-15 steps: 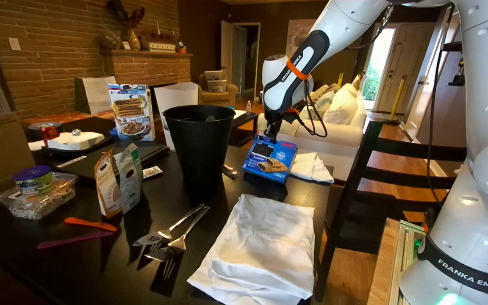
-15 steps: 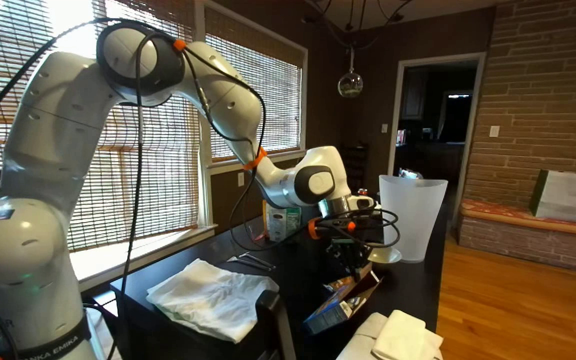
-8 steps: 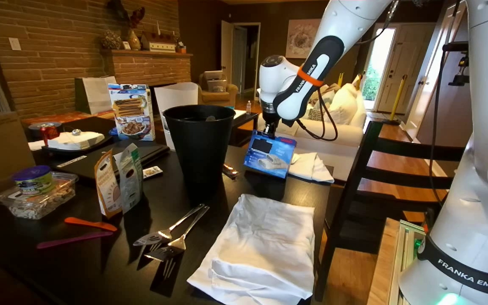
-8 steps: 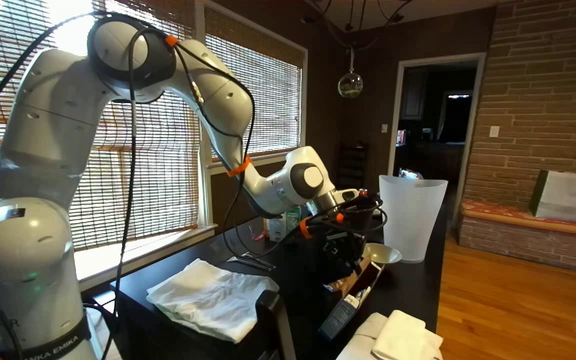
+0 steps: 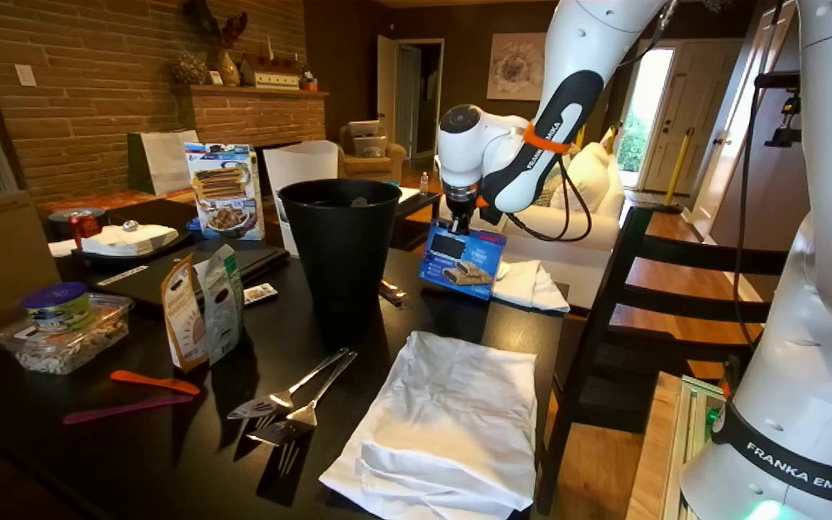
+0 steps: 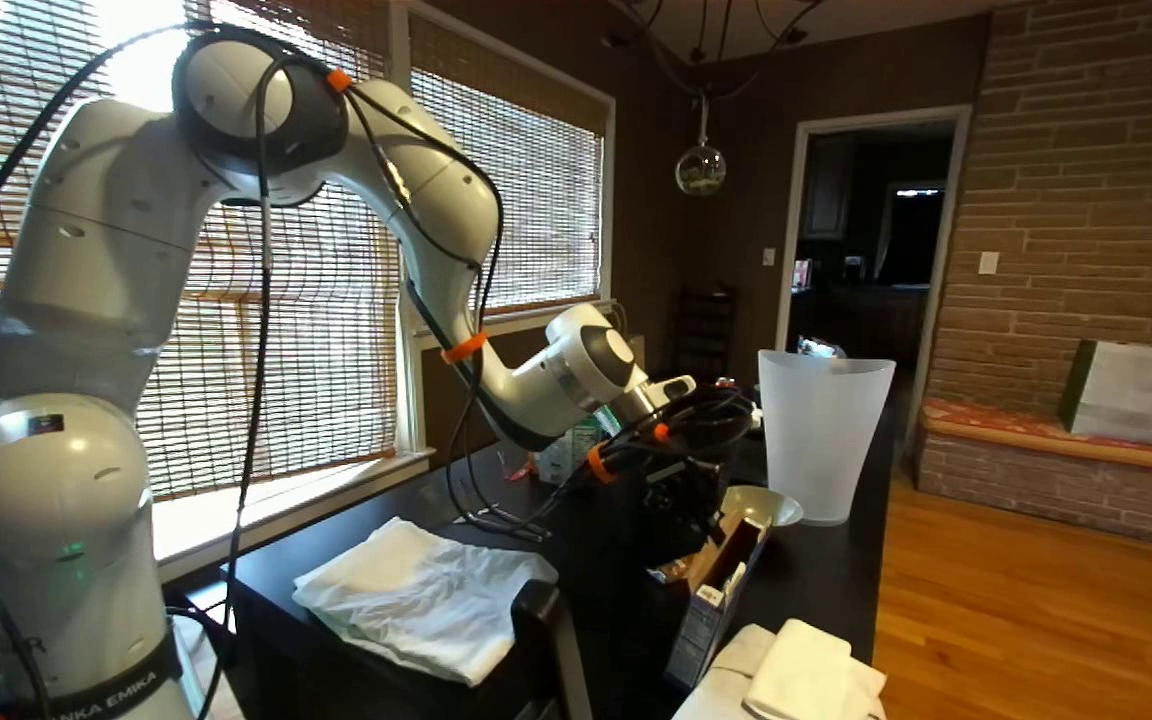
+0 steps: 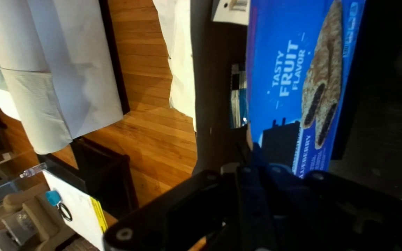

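Slanting below tightly closed jaws, the blue box (image 5: 465,260) is edge-pinched.

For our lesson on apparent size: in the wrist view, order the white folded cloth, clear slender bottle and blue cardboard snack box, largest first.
1. Blue cardboard snack box
2. White folded cloth
3. Clear slender bottle, much farther from the camera

In an exterior view, a brick wall (image 5: 98,94) stands at ten o'clock, a pale door (image 5: 705,101) at two; in an exterior view, brightly backlit woven blinds (image 6: 331,280) hang at ten, wooden floor (image 6: 1016,600) lies at four.
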Controlling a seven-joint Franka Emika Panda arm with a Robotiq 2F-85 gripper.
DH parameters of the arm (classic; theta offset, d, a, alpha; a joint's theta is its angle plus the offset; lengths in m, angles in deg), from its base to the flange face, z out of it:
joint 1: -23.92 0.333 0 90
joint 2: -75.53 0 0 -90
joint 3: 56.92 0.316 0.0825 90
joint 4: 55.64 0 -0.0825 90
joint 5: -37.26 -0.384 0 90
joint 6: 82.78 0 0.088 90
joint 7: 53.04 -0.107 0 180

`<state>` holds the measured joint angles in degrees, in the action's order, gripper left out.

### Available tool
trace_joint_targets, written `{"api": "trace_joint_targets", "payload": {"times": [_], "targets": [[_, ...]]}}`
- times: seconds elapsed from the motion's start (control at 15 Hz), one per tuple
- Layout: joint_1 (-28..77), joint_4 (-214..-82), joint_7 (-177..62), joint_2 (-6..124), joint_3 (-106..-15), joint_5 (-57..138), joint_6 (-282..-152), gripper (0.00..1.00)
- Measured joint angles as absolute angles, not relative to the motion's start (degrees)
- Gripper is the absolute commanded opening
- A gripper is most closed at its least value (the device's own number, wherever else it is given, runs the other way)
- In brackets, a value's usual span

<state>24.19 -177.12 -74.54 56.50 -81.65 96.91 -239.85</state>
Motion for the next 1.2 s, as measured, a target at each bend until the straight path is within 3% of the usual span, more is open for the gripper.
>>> {"api": "trace_joint_targets", "payload": {"times": [0.67, 1.2], "targets": [[23.95, -177.08, -74.72, 56.46, -81.11, 97.51, -240.26, 0.0], [28.04, -177.53, -85.56, 56.77, -83.38, 115.65, -240.09, 0.0]]}}
